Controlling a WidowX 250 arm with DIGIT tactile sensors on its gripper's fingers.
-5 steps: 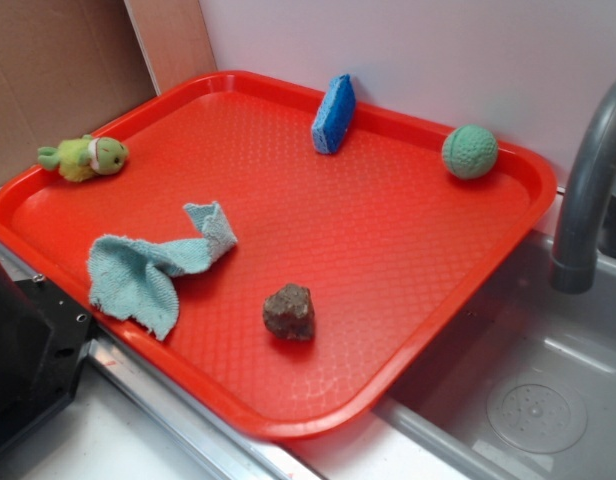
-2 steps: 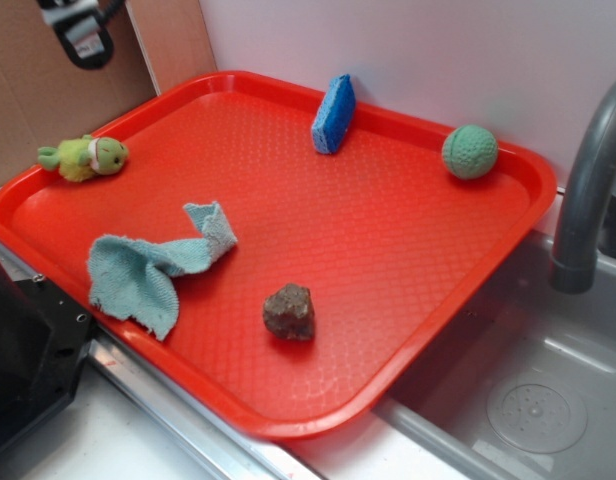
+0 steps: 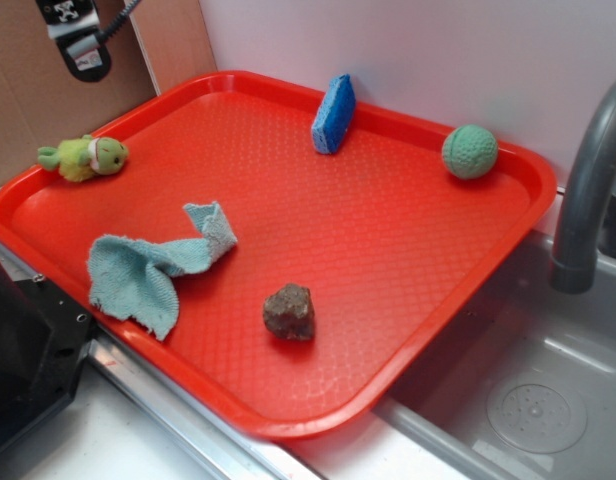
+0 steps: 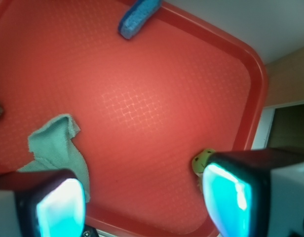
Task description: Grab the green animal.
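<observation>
Hovering high over the tray's (image 3: 508,215) far-left corner, gripper (image 4: 142,205) spread wide, pinching nothing. Green animal (image 3: 85,157) lying on the tray near its left rim, well below the gripper; in the wrist view only its head (image 4: 202,161) peeks out beside the right finger (image 4: 231,197). Elsewhere on the tray: light blue rag (image 3: 153,265), blue sponge (image 3: 333,113), teal ball (image 3: 469,151), brown rock (image 3: 289,311). Grey faucet (image 3: 588,190) at right.
</observation>
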